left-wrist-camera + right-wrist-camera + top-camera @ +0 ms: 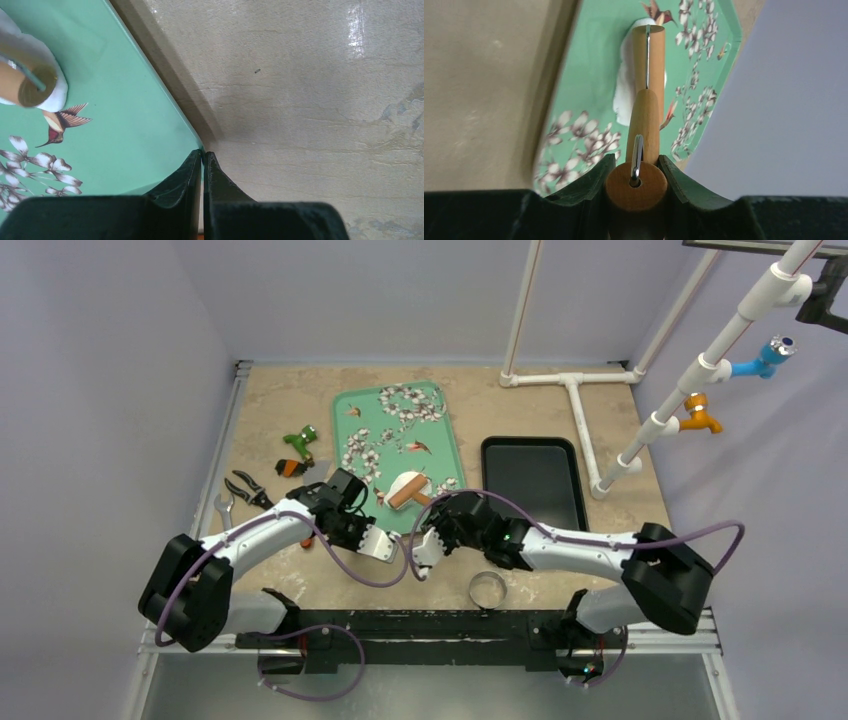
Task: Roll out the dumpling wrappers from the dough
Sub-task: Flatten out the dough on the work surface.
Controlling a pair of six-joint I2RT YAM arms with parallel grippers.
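Note:
The dough (412, 480) is a white flattened lump near the front of the green floral tray (440, 435). A wooden roller (404, 494) lies across the dough. My right gripper (437, 510) is shut on the roller's handle (644, 125), which sits between its fingers (594, 177). In the right wrist view the roller (647, 55) rests on the dough (625, 92). My left gripper (202, 152) is shut on the tray's rim (165, 85). The left wrist view has the dough (56, 92) and roller end (27, 90) at upper left. Dumpling wrappers are out of view.
A black tray (533, 480) lies right of the green one. A metal ring cutter (487, 588) stands near the front edge. Pliers (248, 488), a wrench (222, 510) and a green toy drill (300, 445) lie at left. White pipes (580, 390) cross the back right.

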